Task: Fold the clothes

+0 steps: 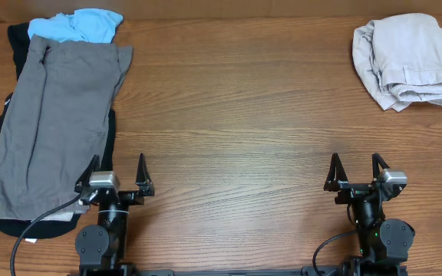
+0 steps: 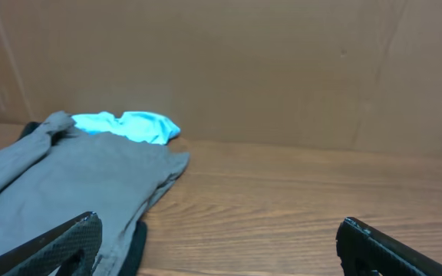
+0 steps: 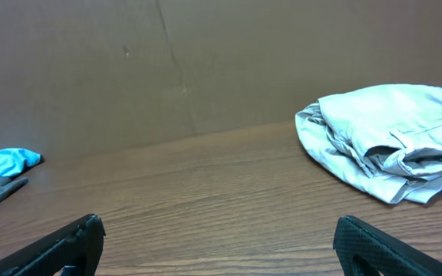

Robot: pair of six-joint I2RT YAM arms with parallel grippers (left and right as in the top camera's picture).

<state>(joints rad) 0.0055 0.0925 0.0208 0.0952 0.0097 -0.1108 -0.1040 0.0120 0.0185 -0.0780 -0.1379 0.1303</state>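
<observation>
Cream shorts bundled far right on the wooden surface, grey shorts spread at left, left fingers and right fingers spread wide, holding nothing

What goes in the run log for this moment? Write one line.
stage: not started | beige shorts: bunched, far right | left gripper: open, empty | right gripper: open, empty

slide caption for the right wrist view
Open right hand facing crumpled beige shorts on the wooden table.
</observation>
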